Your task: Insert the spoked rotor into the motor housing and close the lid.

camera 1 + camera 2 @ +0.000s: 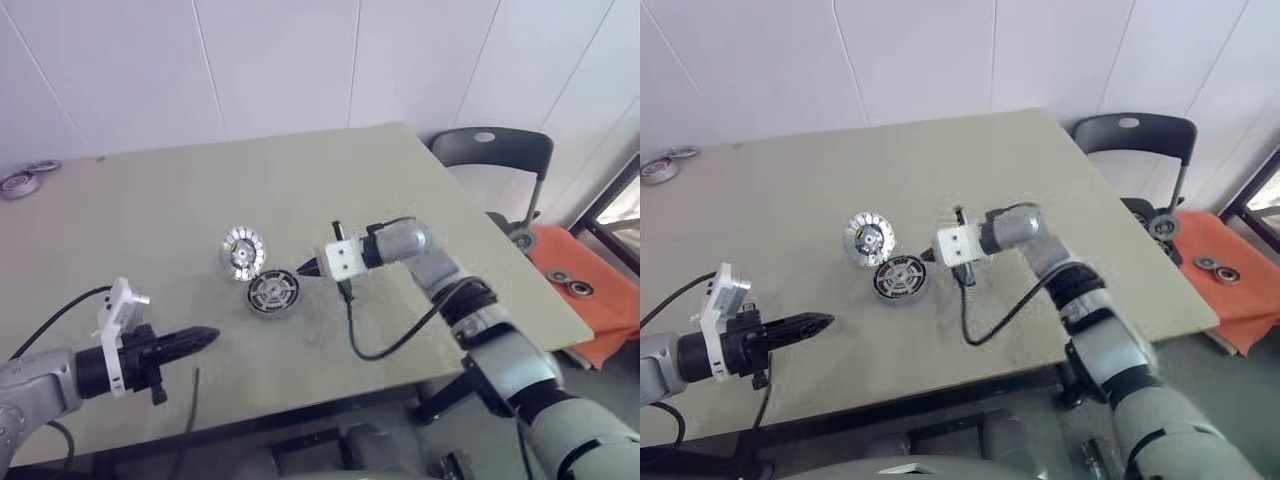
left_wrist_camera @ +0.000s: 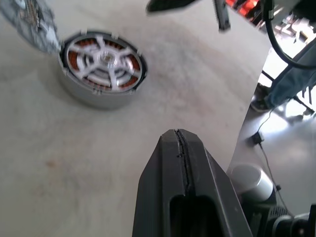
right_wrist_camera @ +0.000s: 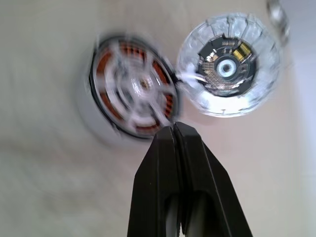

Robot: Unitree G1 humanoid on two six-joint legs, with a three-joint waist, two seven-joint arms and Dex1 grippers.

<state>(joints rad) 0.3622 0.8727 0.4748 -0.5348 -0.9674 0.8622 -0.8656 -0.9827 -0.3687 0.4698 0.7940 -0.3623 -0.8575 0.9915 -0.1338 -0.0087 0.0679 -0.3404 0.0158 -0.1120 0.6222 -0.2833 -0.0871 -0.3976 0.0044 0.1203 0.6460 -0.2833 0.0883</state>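
Hovering beside the housing (image 1: 273,294), right gripper (image 1: 308,269) empty, jaws together.
Housing, spoked rotor (image 2: 103,61) seated inside, rests mid-table (image 1: 400,200); lid (image 1: 243,251) lies touching it. Left gripper (image 1: 205,337) well apart, jaws together.

We find no readable text, label, brand, number or sign anywhere in these views (the motor housing (image 2: 102,66) and the clear round lid (image 3: 228,64) beside it bear only metal parts and a small gold patch, with nothing legible on them).
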